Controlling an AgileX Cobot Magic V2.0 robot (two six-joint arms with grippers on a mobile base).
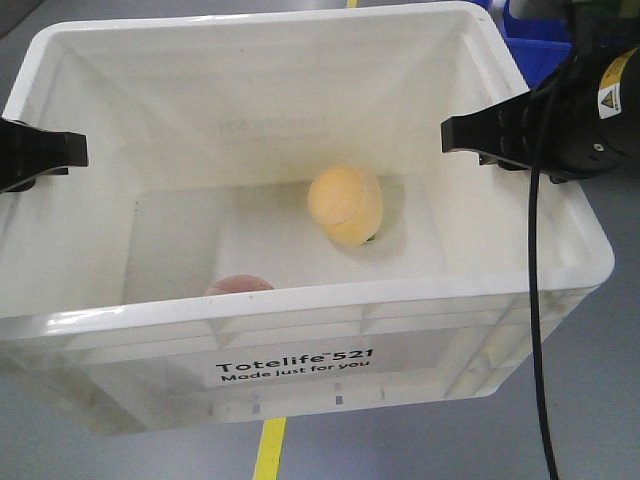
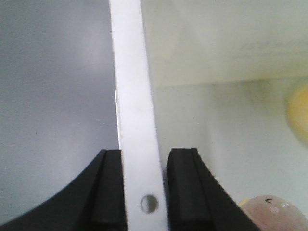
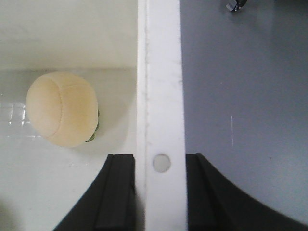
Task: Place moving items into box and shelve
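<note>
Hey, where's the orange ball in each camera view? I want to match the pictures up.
Front view: ball near mid-frame, on the floor of the box.
Left wrist: only a yellow sliver at the right edge.
Right wrist: left of centre, left of the rim.
Shared landmark: the box's white rim, a vertical strip in both wrist views.

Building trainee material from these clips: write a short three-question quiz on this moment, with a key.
1. True or false: the left claw and right claw each clamp a side rim of the white tote.
2. The orange-yellow ball lies: A) inside the tote; B) in the left claw; C) in the right claw.
3. How many items lie in the tote?
Key: 1 true; 2 A; 3 two, the ball and the pinkish-brown item.
</note>
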